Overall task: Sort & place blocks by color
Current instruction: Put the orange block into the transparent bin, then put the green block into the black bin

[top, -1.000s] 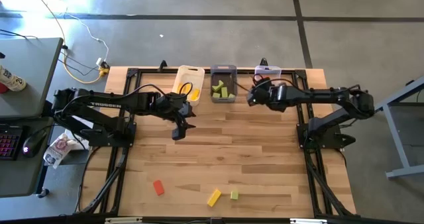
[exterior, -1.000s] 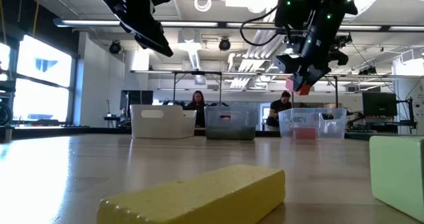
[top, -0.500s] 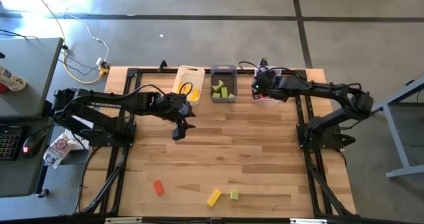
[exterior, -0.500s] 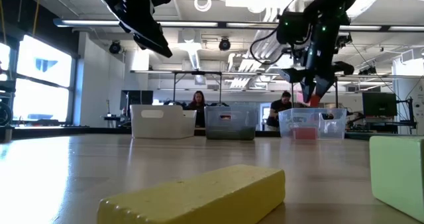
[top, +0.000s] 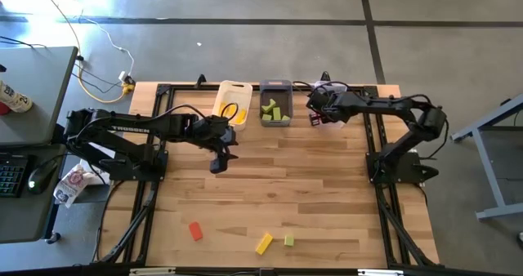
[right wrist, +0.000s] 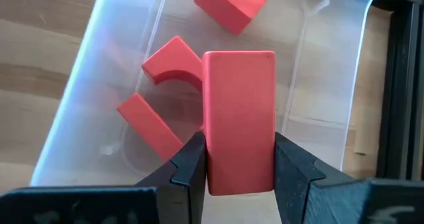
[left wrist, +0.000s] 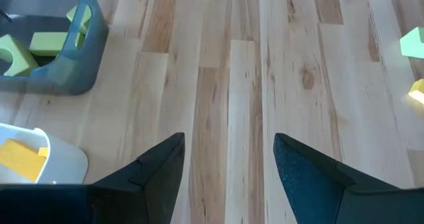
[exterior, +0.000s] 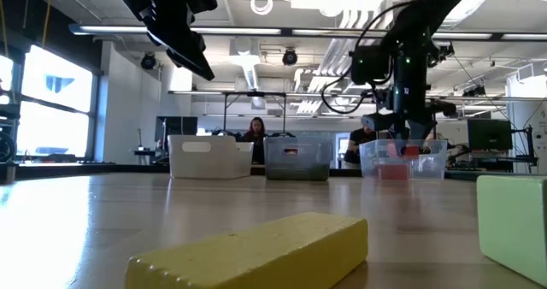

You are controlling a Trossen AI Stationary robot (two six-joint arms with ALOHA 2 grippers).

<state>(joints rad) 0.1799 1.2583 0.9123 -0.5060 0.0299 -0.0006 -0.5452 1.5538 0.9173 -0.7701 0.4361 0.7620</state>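
My right gripper (top: pixel 315 115) is over the clear bin (right wrist: pixel 119 71) at the far right and is shut on a red rectangular block (right wrist: pixel 238 118). Three red blocks (right wrist: pixel 165 65) lie in that bin. My left gripper (top: pixel 219 163) is open and empty above the bare table, near the white bin (top: pixel 231 103) with yellow blocks. The grey bin (top: pixel 274 104) holds green blocks. A red block (top: pixel 195 230), a yellow block (top: pixel 263 243) and a green block (top: pixel 288 240) lie on the table near its front edge. My right gripper pinches the red block's two long sides (right wrist: pixel 211 158) between its two fingers. The fingers point down from above and lie along the block. The block is lowered into the top of the clear bin.
The three bins stand in a row along the far edge. The middle of the table (top: pixel 310 186) is bare wood. In the low view (exterior: pixel 256 128), people sit in the room behind the bins.
My right gripper has carried the red block down into the top of the clear bin. My left gripper has kept nearly still.
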